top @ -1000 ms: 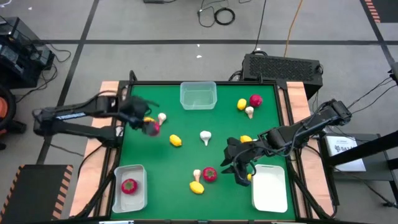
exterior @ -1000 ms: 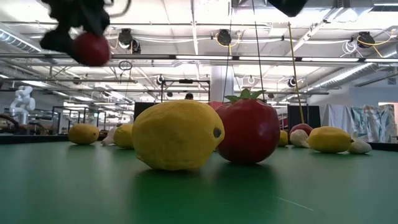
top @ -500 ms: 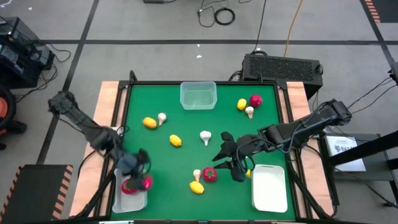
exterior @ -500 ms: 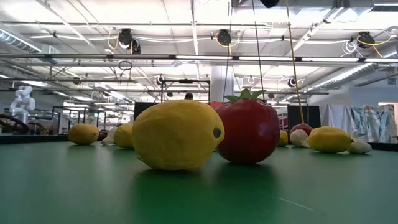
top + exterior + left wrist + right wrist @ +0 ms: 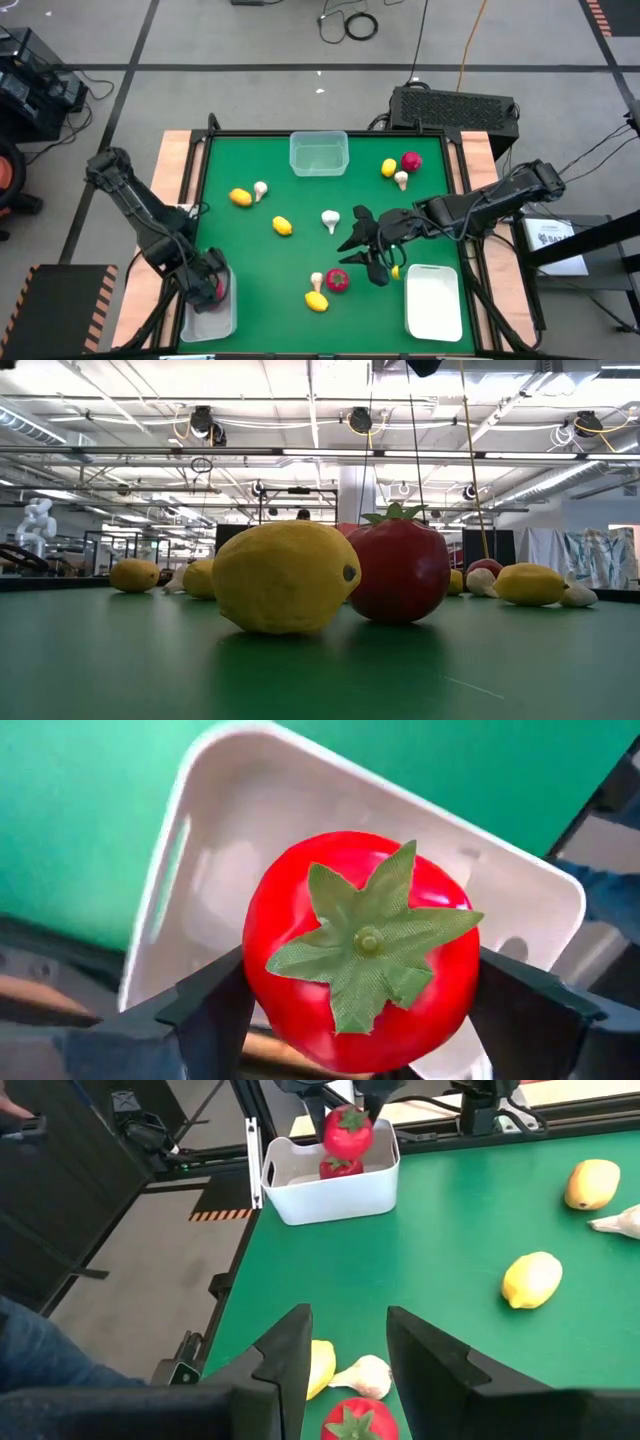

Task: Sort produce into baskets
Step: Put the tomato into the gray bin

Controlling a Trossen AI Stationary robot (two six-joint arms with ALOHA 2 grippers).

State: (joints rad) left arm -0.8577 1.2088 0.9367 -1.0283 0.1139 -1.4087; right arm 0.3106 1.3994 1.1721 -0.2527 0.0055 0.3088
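Observation:
My left gripper (image 5: 213, 287) is over the near-left basket (image 5: 200, 318), shut on a red tomato (image 5: 360, 950). In the right wrist view this tomato (image 5: 347, 1132) hangs above a second tomato (image 5: 340, 1167) that lies in the same basket (image 5: 330, 1192). My right gripper (image 5: 362, 262) is open and empty, above the table next to a red tomato (image 5: 338, 280), a garlic bulb and a lemon (image 5: 316, 301). Its fingers (image 5: 345, 1350) stand apart. My left gripper pinches the tomato by two opposite sides (image 5: 262, 970) between its two fingers (image 5: 205, 1010). The fingers come from above, pointing down. The tomato is upright, its green leaf top (image 5: 370, 945) toward the wrist, and is clear of the basket's floor.
An empty basket (image 5: 319, 154) stands at the far middle and another (image 5: 434, 302) at the near right. Lemons (image 5: 240, 197) (image 5: 283, 226) (image 5: 389, 168), garlic bulbs and a tomato (image 5: 411, 160) lie across the green table. A lemon (image 5: 397, 271) shows beside the right arm.
My left gripper has carried the tomato from the far left of the table toward the near edge, and it now hangs over the near-left basket. My right gripper has shifted a little toward the table's left and far side, still open.

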